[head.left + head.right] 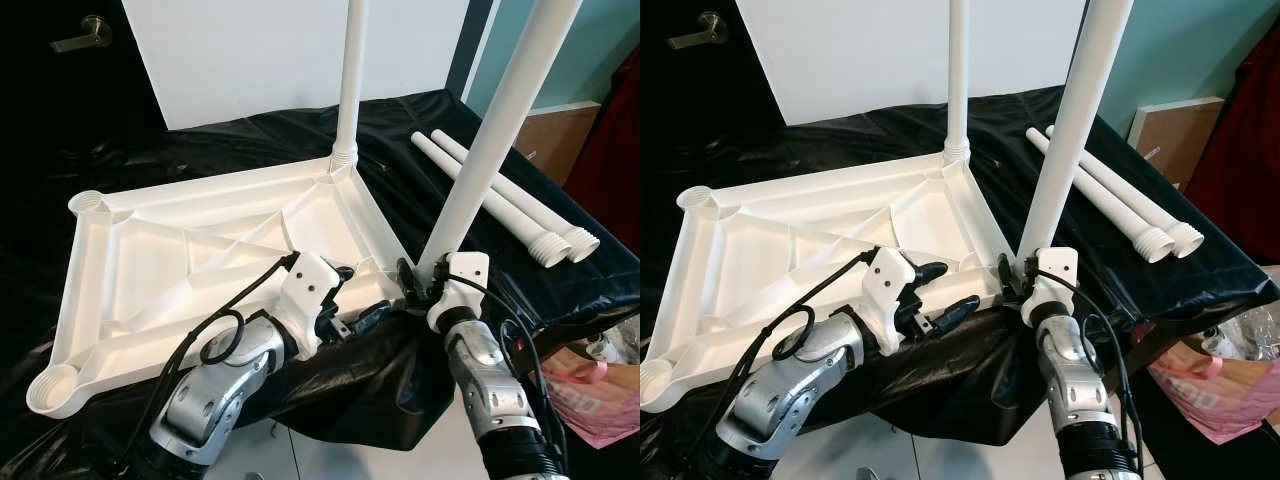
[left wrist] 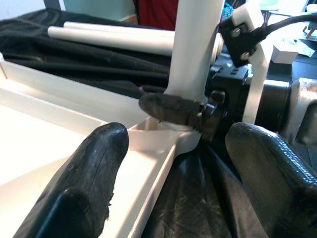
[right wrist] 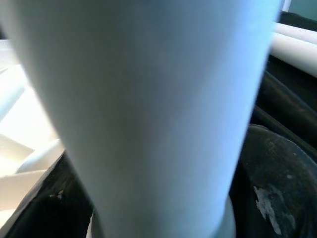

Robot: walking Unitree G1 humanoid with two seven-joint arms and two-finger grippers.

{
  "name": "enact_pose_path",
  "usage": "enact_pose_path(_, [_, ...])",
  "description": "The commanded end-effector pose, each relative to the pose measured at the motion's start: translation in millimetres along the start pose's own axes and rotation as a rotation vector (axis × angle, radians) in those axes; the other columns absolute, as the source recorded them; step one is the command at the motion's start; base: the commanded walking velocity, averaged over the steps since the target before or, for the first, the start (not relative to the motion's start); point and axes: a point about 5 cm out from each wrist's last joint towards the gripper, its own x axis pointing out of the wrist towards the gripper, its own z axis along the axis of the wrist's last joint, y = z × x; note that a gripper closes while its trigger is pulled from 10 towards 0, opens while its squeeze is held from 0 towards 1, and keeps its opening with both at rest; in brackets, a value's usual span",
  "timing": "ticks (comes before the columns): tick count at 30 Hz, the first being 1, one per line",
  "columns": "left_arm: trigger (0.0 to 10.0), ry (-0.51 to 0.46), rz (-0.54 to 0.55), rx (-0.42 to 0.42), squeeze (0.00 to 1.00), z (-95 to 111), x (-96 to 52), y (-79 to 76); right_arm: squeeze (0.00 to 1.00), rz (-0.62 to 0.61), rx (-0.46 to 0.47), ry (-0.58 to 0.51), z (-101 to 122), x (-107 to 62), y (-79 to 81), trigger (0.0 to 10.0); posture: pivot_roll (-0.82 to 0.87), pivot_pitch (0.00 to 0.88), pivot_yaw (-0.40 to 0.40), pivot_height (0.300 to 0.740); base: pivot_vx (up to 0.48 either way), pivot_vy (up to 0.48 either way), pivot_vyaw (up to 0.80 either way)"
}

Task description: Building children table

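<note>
On a surface draped in black plastic sheeting (image 1: 250, 130), the upturned white tabletop (image 1: 200, 250) lies with a stiff, light, smooth leg (image 1: 480, 170) clamped near its base by the right gripper (image 1: 425, 278), the left gripper (image 1: 360, 300) spread beside it.

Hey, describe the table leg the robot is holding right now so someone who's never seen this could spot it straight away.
Find the upside-down white tabletop on the black sheet. At its near corner on the robot's right, a white leg stands tilted, gripped low down by the right end effector. The far corner leg stands untouched, and two spare legs lie flat on the sheet.
</note>
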Motion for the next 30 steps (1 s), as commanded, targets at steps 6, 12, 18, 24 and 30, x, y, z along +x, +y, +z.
enact_pose_path(6, [10.0,0.019,-0.056,-0.016,0.0,-2,-0.7,0.2,0.0,0.168,-0.047,-0.023,5,1.1,-5.6,10.0,-0.04,0.106,-0.005,0.74,0.0,0.0,0.0])
enact_pose_path(12, [10.0,0.034,-0.066,-0.006,0.0,-3,-1.6,-0.1,0.0,0.347,-0.103,-0.018,9,2.2,-9.3,10.0,-0.04,0.113,0.001,0.74,0.0,0.0,0.0])
enact_pose_path(18, [10.0,0.043,-0.077,-0.006,0.0,-5,-2.6,-0.7,0.0,0.471,-0.176,-0.002,15,10.7,-20.7,10.0,-0.04,0.116,0.006,0.74,0.0,0.0,0.0])
enact_pose_path(24, [10.0,0.042,-0.078,-0.002,0.0,-4,-2.1,0.2,0.0,0.52,-0.197,0.001,20,18.4,-22.3,10.0,-0.04,0.112,0.005,0.74,0.0,0.0,0.0])
enact_pose_path(30, [10.0,0.043,-0.077,0.0,0.0,-6,-2.0,-0.4,0.0,0.553,-0.212,0.002,18,22.3,-18.8,10.0,-0.03,0.083,0.003,0.74,0.0,0.0,0.0])
